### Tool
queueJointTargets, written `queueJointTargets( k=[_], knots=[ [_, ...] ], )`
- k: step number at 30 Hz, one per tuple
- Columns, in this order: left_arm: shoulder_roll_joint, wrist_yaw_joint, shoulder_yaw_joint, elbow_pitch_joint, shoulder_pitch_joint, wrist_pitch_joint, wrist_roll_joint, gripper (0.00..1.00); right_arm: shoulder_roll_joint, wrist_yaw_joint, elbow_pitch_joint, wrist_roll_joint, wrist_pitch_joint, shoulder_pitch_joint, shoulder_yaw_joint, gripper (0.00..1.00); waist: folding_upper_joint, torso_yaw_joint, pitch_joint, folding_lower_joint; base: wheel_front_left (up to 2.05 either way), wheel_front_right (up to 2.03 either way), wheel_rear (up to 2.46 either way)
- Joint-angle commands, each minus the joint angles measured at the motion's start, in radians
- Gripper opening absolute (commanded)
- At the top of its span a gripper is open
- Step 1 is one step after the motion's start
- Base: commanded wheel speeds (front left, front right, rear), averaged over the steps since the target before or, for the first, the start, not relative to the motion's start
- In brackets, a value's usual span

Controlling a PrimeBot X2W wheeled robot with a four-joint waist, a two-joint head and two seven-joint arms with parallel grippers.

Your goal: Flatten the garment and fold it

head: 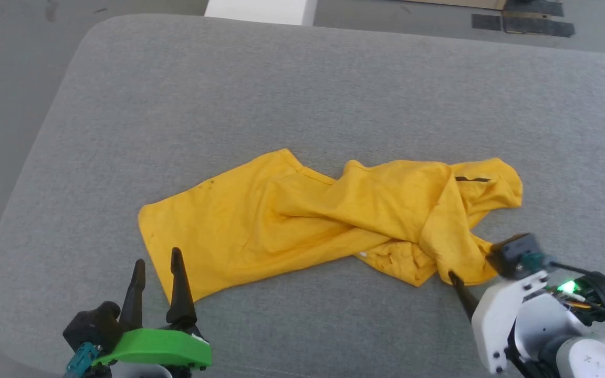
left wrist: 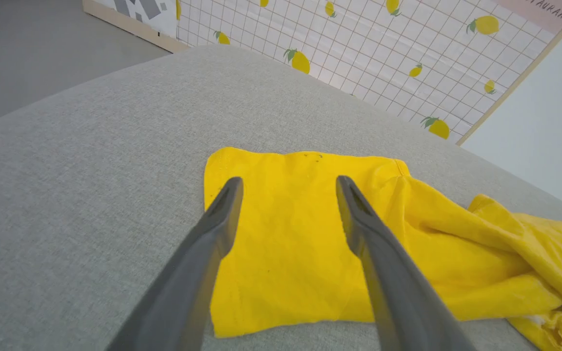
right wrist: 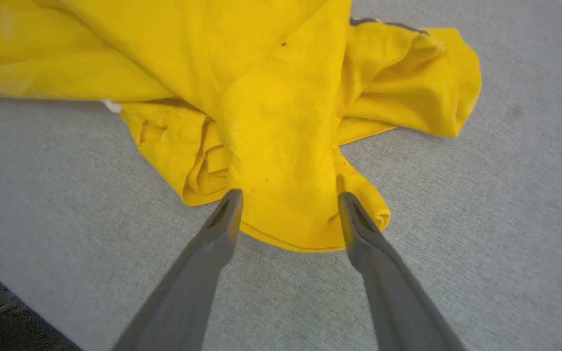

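While the grey padded table (head: 302, 79) spreads wide under everything, the yellow T-shirt (head: 281, 220) lies across its middle, nearer the front edge. The shirt's left part is fairly flat and its right part is twisted and bunched. The left hand (head: 157, 257) hangs over the shirt's near left corner with its fingers spread and nothing between them. The right hand (right wrist: 289, 195) is also spread, its fingers on either side of a bunched fold at the shirt's near right end.

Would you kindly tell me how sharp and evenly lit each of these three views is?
Head view: soft, even light; garment sharp, right gripper slightly smeared. Left wrist view: evenly bright, no glare. Right wrist view: fingers soft near the lens, garment crisp.
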Motion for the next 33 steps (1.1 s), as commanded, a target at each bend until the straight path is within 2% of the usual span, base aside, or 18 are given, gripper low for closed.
queueJointTargets(
  k=[1, 2, 3, 4, 5, 6, 11, 15, 22, 25, 28, 33],
  knots=[
    [-0.005, -0.009, 0.003, 0.006, -0.004, -0.005, 0.009, 1.00, -0.023, -0.002, 0.013, 0.004, 0.012, -0.009, 0.022, 1.00, 0.0000, 0.025, 0.002, 0.0000, 0.00, 0.00, 0.00],
    [-0.008, -0.016, 0.013, 0.016, -0.009, -0.005, 0.013, 1.00, -0.048, -0.002, 0.081, 0.026, 0.009, -0.004, 0.058, 1.00, 0.0000, 0.049, 0.000, 0.0000, 0.00, 0.00, 0.00],
    [-0.009, -0.019, 0.013, 0.018, -0.010, -0.005, 0.013, 1.00, -0.049, -0.002, 0.095, 0.028, 0.000, -0.006, 0.056, 0.93, 0.0000, 0.053, -0.001, 0.0000, 0.00, 0.00, 0.00],
    [-0.009, -0.021, 0.014, 0.022, -0.011, -0.005, 0.014, 1.00, -0.051, -0.002, 0.119, 0.026, -0.012, -0.008, 0.054, 0.56, 0.0000, 0.058, -0.004, 0.0000, 0.00, 0.00, 0.00],
    [-0.009, -0.022, 0.016, 0.024, -0.012, -0.005, 0.016, 1.00, -0.046, -0.002, 0.140, 0.030, -0.029, -0.013, 0.046, 0.14, 0.0000, 0.060, -0.007, 0.0000, 0.00, 0.00, 0.00],
    [-0.010, -0.020, 0.021, 0.024, -0.011, -0.005, 0.016, 1.00, -0.037, -0.002, 0.157, 0.033, -0.053, -0.022, 0.031, 0.00, 0.0000, 0.061, -0.010, 0.0000, 0.00, 0.00, 0.00],
    [-0.011, -0.018, 0.034, 0.023, -0.003, -0.005, 0.011, 1.00, -0.028, -0.002, 0.194, 0.024, -0.130, -0.060, -0.016, 0.00, 0.0000, 0.054, -0.028, 0.0000, 0.00, 0.00, 0.00],
    [-0.011, -0.010, 0.028, 0.017, 0.003, -0.005, -0.005, 1.00, -0.011, -0.002, 0.153, 0.063, -0.147, -0.094, -0.050, 0.00, 0.0000, 0.043, -0.034, 0.0000, 0.00, 0.00, 0.00],
    [-0.011, -0.008, 0.012, 0.005, -0.012, -0.005, -0.025, 1.00, -0.010, -0.002, -0.011, 0.149, -0.075, -0.229, -0.084, 0.00, 0.0000, 0.036, 0.005, 0.0000, 0.00, 0.00, 0.00],
    [-0.011, -0.010, 0.004, 0.010, -0.024, -0.005, -0.033, 1.00, -0.020, -0.002, -0.033, 0.175, -0.011, -0.319, -0.100, 0.00, 0.0000, 0.039, 0.035, 0.0000, 0.00, 0.00, 0.00],
    [-0.011, -0.008, -0.017, 0.013, -0.042, -0.005, -0.047, 1.00, -0.023, -0.002, 0.014, 0.182, 0.045, -0.440, -0.158, 0.00, 0.0000, 0.050, 0.074, 0.0000, 0.00, 0.00, 0.00],
    [-0.011, -0.008, -0.072, 0.021, -0.092, -0.005, -0.070, 1.00, -0.107, -0.002, 0.146, 0.073, 0.033, -0.633, -0.217, 0.00, 0.0000, 0.102, 0.144, 0.0000, 0.00, 0.00, 0.00]
  ],
)
